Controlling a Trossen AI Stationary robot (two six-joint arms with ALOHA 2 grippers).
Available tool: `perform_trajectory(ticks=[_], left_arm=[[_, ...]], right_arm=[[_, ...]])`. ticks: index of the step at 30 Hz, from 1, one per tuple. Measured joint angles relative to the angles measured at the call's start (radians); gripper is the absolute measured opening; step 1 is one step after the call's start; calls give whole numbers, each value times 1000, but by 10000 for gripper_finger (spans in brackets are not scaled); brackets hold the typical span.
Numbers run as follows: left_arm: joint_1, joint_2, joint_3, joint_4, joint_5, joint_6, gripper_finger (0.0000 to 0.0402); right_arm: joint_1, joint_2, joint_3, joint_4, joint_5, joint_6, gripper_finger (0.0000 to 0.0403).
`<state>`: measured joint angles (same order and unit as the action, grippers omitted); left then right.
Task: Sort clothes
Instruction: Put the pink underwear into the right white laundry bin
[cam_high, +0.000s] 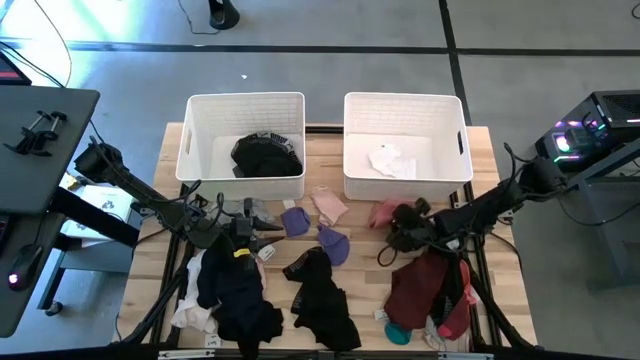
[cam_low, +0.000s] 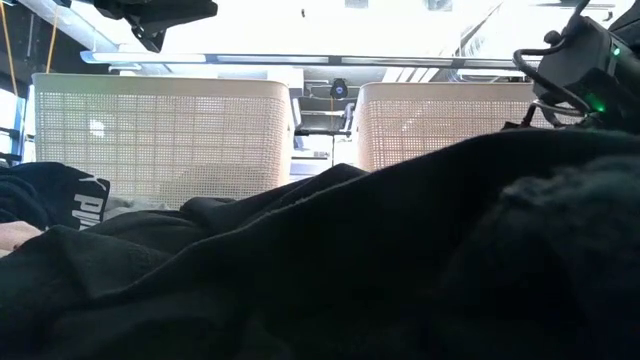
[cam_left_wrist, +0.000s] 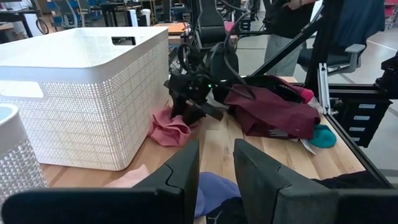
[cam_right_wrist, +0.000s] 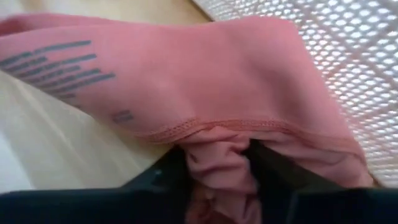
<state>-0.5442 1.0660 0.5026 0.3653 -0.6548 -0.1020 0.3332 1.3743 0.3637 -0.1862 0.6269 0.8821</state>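
Pink garment (cam_right_wrist: 211, 81) bunches between right pincer's (cam_right_wrist: 214, 168) fingers.

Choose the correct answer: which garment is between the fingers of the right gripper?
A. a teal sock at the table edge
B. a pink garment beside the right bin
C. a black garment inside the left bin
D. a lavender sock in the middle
B: in the right wrist view the right gripper has folds of the pink garment bunched between its fingers, next to the right bin.

Right gripper (cam_high: 392, 226): arm reaching inward, low over table, fingers (cam_right_wrist: 273, 168) pinched on fabric. Left gripper (cam_high: 262, 232): arm extended inward, fingers (cam_left_wrist: 261, 171) parted.
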Motion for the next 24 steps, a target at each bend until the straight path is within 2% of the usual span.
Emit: perform_trajectory(ticks=[4, 6, 11, 15, 20, 24], left_arm=[[0, 0, 0, 0, 0, 0, 87], [0, 0, 0, 0, 0, 0, 87], [0, 0, 0, 0, 0, 0, 87], [0, 0, 0, 0, 0, 0, 87], [0, 0, 0, 0, 0, 0, 87], [0, 0, 0, 0, 0, 0, 87]], right_arm=[[0, 0, 0, 109, -77, -53, 34], [1, 2, -2, 194, -123, -102, 11], [1, 3, 28, 395, -139, -220, 20], [1, 3, 117, 436, -133, -358, 7], [2, 3, 300, 415, -129, -585, 8], [-14, 2, 494, 233, -104, -710, 4]])
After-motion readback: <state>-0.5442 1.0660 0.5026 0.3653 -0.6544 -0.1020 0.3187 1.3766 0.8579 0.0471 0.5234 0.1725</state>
